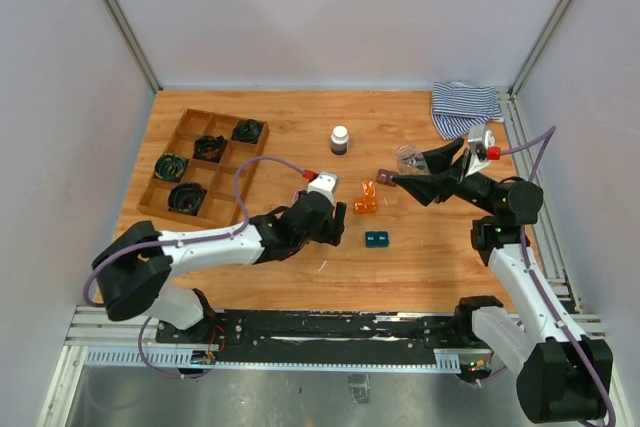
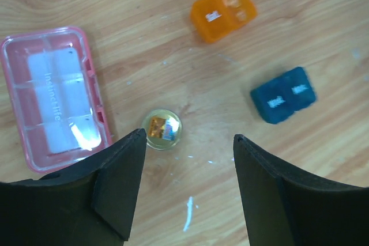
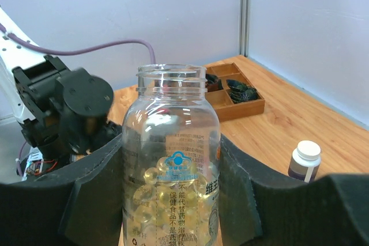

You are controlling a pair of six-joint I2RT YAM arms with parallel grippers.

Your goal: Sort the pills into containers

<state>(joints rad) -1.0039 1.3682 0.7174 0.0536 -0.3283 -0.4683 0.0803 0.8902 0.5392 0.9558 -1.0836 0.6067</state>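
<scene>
Yellow gel capsule (image 2: 161, 129) lies alone on the wooden table (image 2: 173, 67), between the spread fingers of the left gripper (image 2: 190, 142). It sits close beside one finger (image 2: 124, 171) and clear of the other. Pink case (image 2: 55, 96) is just beside the capsule. Orange case (image 2: 223, 10) and teal case (image 2: 283, 95) lie farther out, apart from each other, with bare wood between them and the capsule. Right gripper (image 3: 172, 148) pinches a clear bottle (image 3: 172, 113), open-mouthed and part full of the same yellow gels. Beyond it stand a white-capped small bottle (image 3: 305, 159) and a wooden tray (image 3: 236, 99) with black coils.
</scene>
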